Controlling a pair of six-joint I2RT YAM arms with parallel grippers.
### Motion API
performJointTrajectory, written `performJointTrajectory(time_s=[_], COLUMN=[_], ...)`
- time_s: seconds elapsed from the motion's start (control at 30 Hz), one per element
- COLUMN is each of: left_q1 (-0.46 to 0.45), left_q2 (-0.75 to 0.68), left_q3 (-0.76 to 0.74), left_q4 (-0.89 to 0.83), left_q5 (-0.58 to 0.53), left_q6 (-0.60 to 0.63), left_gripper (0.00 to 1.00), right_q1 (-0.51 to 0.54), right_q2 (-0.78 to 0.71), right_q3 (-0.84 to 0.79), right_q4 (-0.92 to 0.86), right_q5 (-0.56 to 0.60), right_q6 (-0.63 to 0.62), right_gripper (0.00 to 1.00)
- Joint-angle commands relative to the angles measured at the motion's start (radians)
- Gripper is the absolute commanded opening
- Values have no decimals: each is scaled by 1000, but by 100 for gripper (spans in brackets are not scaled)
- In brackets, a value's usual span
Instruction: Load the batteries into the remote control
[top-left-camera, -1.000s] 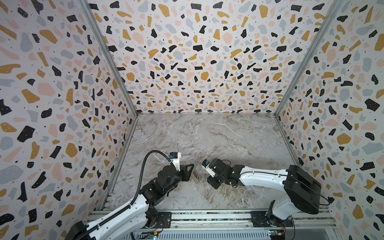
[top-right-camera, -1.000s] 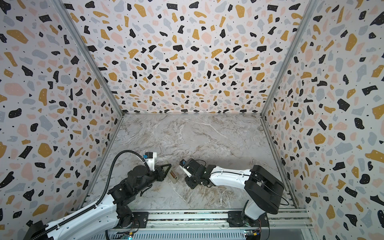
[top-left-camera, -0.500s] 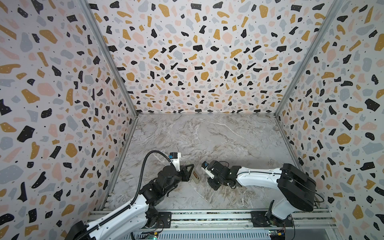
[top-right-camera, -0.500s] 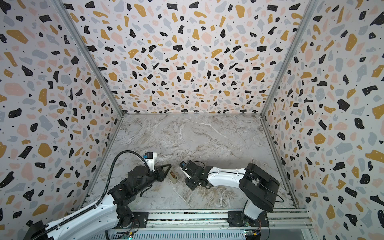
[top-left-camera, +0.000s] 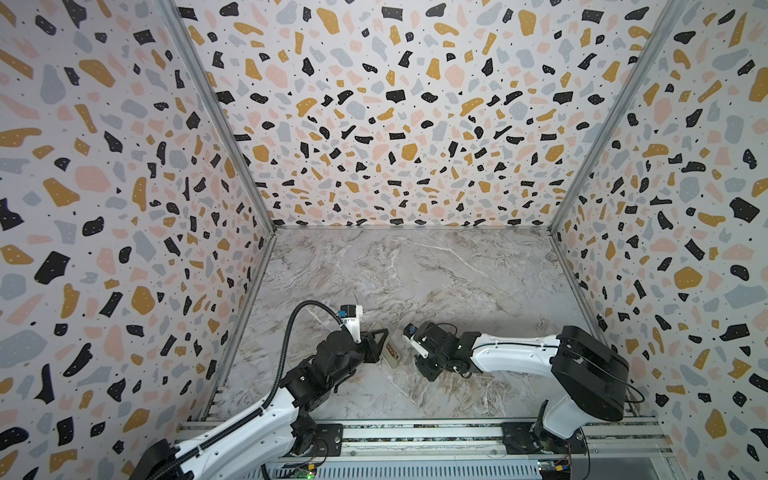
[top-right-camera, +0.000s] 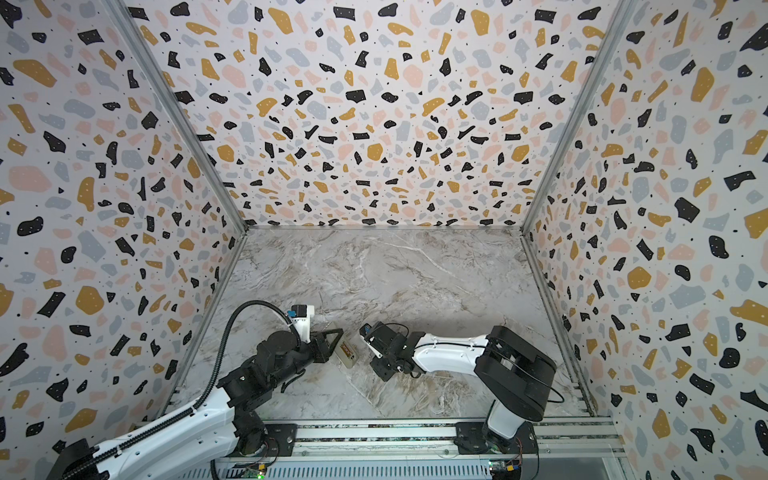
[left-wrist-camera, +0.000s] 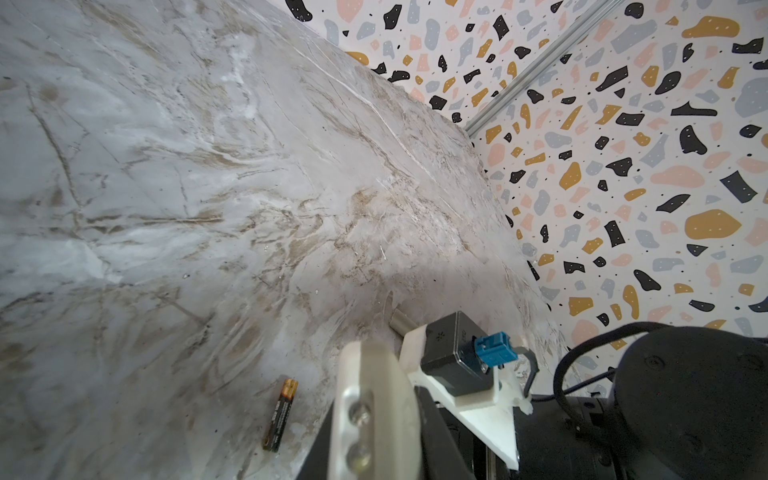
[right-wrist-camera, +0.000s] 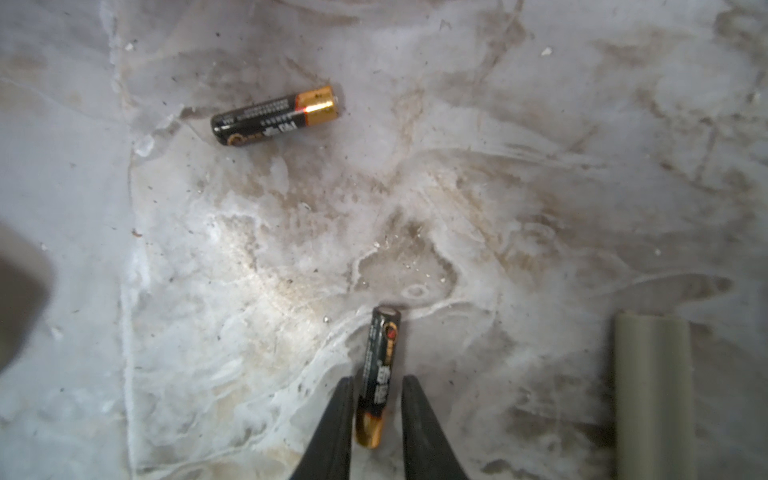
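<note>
- The left gripper (top-left-camera: 379, 347) is clenched on the remote control (top-left-camera: 392, 354).
- Just beside the remote control, the right gripper (right-wrist-camera: 378, 380) points down at the marble table (top-left-camera: 415, 282).
- Its jaws stand around a battery (right-wrist-camera: 380, 349). A little gap shows on one side, so they are not squeezing it yet.
- The other battery (right-wrist-camera: 276, 116) lies flat near the remote control, apart from the first.

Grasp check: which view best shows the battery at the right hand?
Right wrist: the battery lies sharp between the right hand's fingers. Top views hide it under that hand; left wrist shows a loose battery, perhaps the other.
</note>
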Motion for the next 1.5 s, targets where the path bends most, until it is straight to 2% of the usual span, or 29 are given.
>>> performJointTrajectory(time_s=[0.0, 0.47, 0.9, 1.27, 1.47], left_q1=[5, 5, 5, 6, 6], left_q2=[6, 34, 24, -51, -100], left_q3=[0, -3, -82, -169, -208], left_q4=[61, 82, 214, 358, 441], left_q5=[7, 15, 20, 62, 91], left_q6=[1, -6, -61, -73, -72], left_gripper=[0, 0, 0, 0, 0], right_q1=[6, 7, 7, 6, 9], right_q2=[-1, -1, -75, -279, -407], right_q3=[-3, -3, -60, -113, -84], right_q4=[-27, -52, -2, 49, 3], right_q5=[11, 40, 37, 19, 22], right_q6=[10, 10, 1, -40, -49], right_gripper=[22, 17, 1, 0, 0])
